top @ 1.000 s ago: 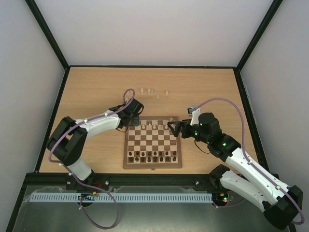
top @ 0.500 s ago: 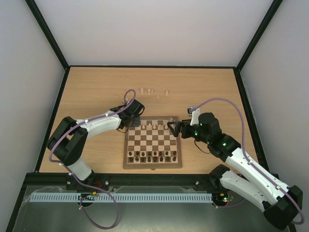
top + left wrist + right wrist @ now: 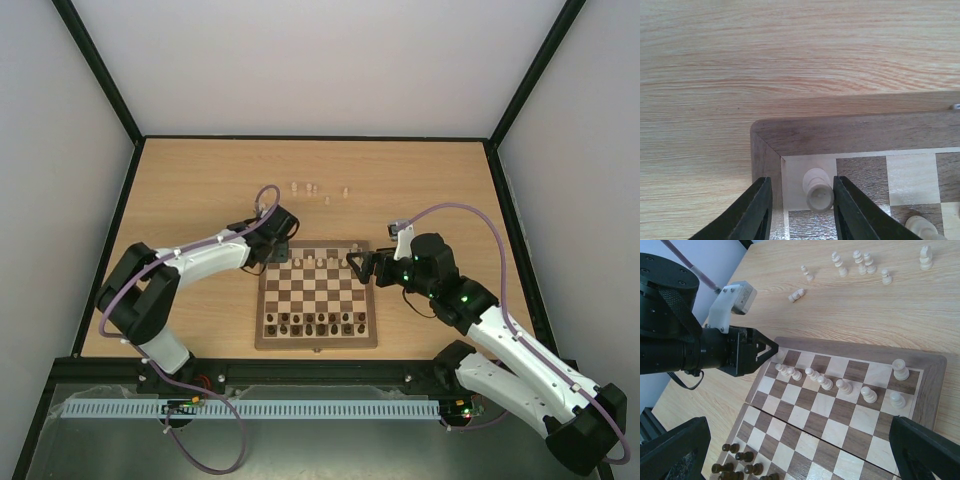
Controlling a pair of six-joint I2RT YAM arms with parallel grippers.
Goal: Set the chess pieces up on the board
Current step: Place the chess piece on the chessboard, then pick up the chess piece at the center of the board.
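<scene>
Scanning out: dark pieces point(image 3: 315, 324) fill the board's point(image 3: 261, 310) near rows; your left hand point(image 3: 800, 187), fingers apart, straddles a cream piece point(image 3: 818, 192) on its far-left corner square; your right hand point(image 3: 356, 262) gapes wide at the far-right corner; loose cream pieces point(image 3: 310, 188) on light-wood table point(image 3: 200, 180) beyond; pale walls point(image 3: 320, 60).

The desk point(image 3: 790, 50) is matt, pale grained wood, the board point(image 3: 850, 134) smooth darker wood with faintly glossy squares, the chess pieces point(image 3: 818, 190) smooth cream wood.
</scene>
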